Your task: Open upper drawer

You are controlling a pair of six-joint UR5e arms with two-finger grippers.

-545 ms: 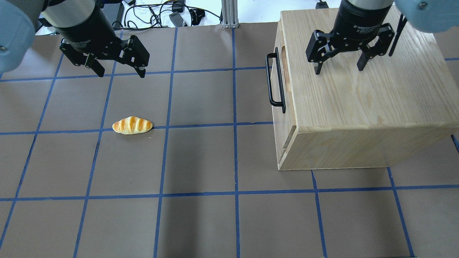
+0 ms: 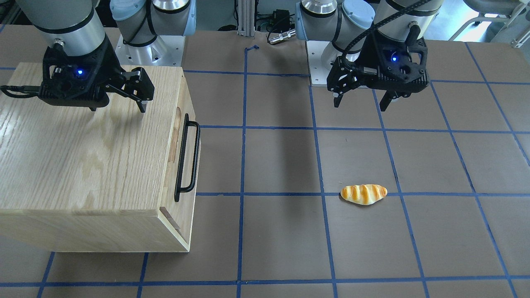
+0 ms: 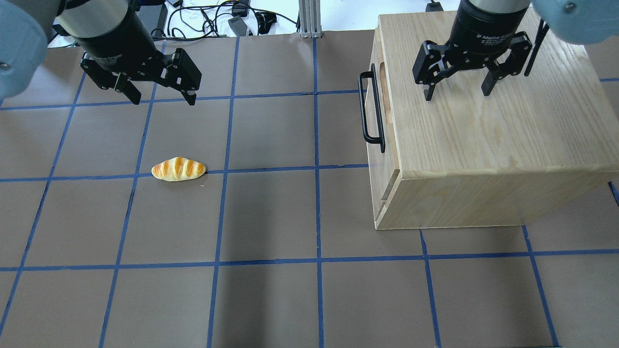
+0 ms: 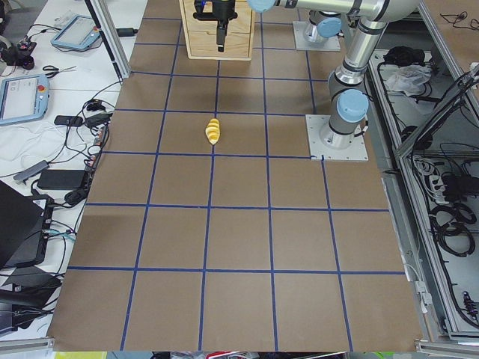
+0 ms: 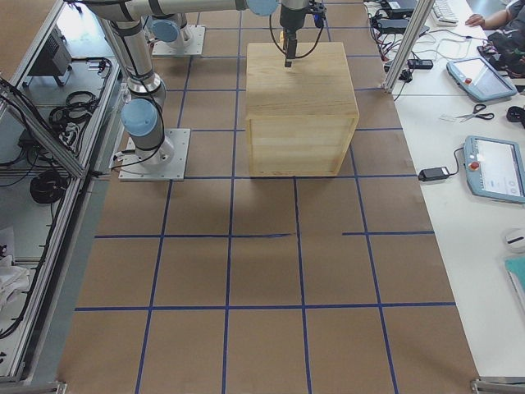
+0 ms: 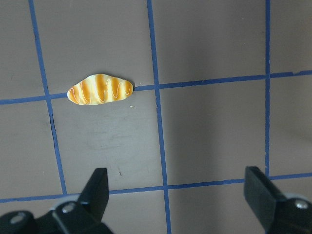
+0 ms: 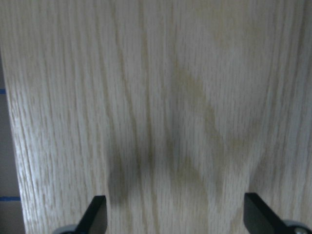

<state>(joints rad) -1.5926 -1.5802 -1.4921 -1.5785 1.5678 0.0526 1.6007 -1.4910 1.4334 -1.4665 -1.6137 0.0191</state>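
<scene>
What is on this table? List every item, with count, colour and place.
Table: one, brown with a blue tape grid, under everything.
Cabinet: one, light oak, on the table on the robot's right side.
Upper drawer: one, light oak, top of the cabinet's front, looks closed.
Handle: one, black, on the upper drawer's front.
Bread roll: one, golden orange, on the table on the robot's left side, apart from the cabinet.
Cables: several, black, beyond the table's far edge.
Left gripper: one, black, open, above bare table.
Right gripper: one, black, open, above the cabinet's top.
</scene>
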